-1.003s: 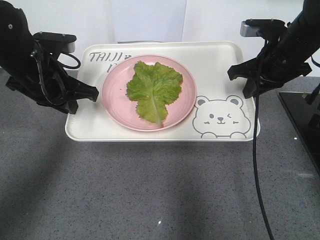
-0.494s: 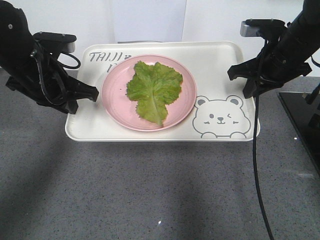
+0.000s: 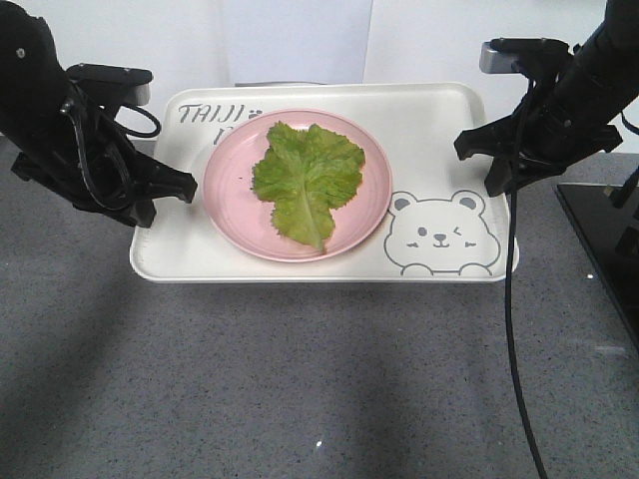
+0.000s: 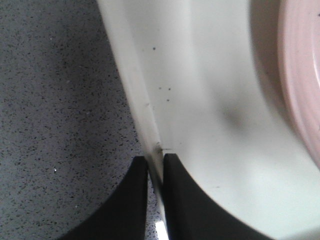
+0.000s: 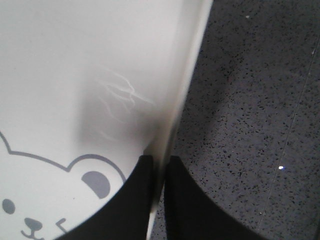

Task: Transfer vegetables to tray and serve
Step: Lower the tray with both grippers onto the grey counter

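Lettuce leaf (image 3: 310, 182) on pink plate (image 3: 232, 200), plate at tray (image 3: 439, 130) centre. Left gripper (image 4: 155, 172) pinches left rim; right gripper (image 5: 159, 172) pinches right rim. Transfer looks done; tray is lifted, serving remains.

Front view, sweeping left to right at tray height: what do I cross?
Left gripper → pink plate with the lettuce leaf on it → bear drawing on the tray → right gripper.

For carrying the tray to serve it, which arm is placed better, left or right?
Neither alone. The left pincer is shut on the tray at its left rim, and the right pincer on the right rim. Both seem equally placed to carry it together.
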`<state>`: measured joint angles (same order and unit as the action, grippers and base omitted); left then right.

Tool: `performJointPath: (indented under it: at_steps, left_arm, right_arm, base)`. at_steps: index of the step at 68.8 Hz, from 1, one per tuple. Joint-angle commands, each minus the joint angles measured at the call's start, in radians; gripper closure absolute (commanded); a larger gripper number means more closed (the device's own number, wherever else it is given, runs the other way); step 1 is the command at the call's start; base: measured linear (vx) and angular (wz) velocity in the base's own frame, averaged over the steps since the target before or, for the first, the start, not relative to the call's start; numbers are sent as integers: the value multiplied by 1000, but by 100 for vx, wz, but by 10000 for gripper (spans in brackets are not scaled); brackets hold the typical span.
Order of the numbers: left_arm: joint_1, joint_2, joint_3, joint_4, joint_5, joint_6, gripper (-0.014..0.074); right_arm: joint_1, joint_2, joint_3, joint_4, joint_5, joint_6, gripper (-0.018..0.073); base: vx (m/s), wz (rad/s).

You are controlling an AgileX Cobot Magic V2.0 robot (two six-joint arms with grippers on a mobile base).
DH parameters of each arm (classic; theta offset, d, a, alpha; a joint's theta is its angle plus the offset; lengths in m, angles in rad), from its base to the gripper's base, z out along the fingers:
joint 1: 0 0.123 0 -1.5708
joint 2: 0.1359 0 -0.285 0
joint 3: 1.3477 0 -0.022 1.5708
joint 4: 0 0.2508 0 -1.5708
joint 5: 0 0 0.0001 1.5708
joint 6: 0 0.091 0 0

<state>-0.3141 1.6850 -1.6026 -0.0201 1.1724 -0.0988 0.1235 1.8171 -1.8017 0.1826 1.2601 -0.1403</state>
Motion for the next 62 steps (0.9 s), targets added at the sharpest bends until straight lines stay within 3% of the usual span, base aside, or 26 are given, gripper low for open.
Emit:
performJointPath:
  at_steps: [1,16,50,62]
  left_arm:
    - [-18,-47,-29,-61,-83,26,602]
    - [-18,-13,-28,20,-84,24,602]
    - [-18,160,-27,20,-78,24,602]
    - [-18,205,-27,20,-75,25,602]
  right_arm:
    - [14,-48,-29,153,-17,-41,565]
    - [16,-1,-29,201,-9,-41,565]
    - [16,131,-26,74,23,-41,565]
    - [16,156,-26,74,23,-41,561]
  base:
    - [0,0]
    - [0,0]
    - [0,0]
    - [0,0]
